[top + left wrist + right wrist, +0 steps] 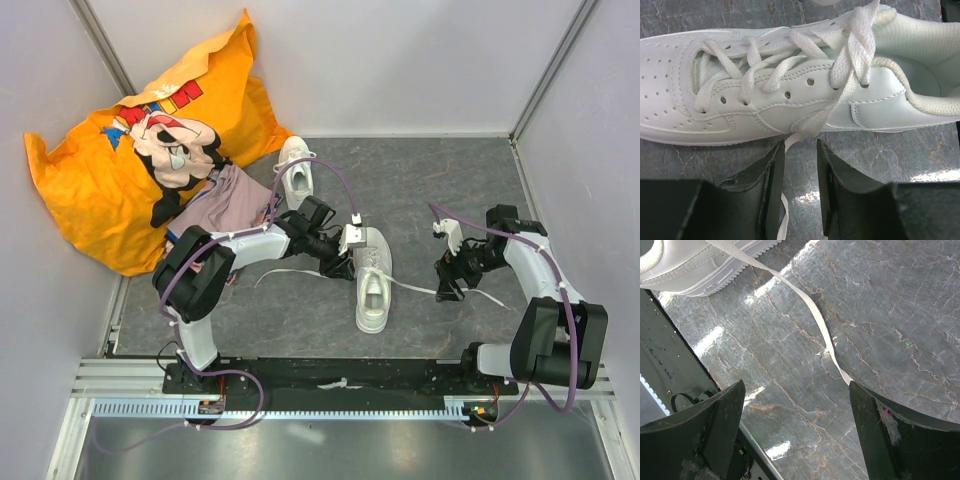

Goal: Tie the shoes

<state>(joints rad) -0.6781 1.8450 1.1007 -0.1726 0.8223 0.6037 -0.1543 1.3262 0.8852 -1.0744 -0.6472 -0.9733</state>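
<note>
White leather low-top sneaker at 12 o'clock of left gripper, jaws narrowly parted around its flat white lace, unpinched, right gripper spread wide, second lace touching its 3 o'clock finger.

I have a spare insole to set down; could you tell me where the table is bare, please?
Bare: the table's far right, between the far sneaker and the right wall. Crowded: the far left, with the orange cushion and pink garment, and the middle, around the near sneaker, its laces, the left gripper and right gripper.

Left claw narrowly parted; right claw spread wide.
</note>
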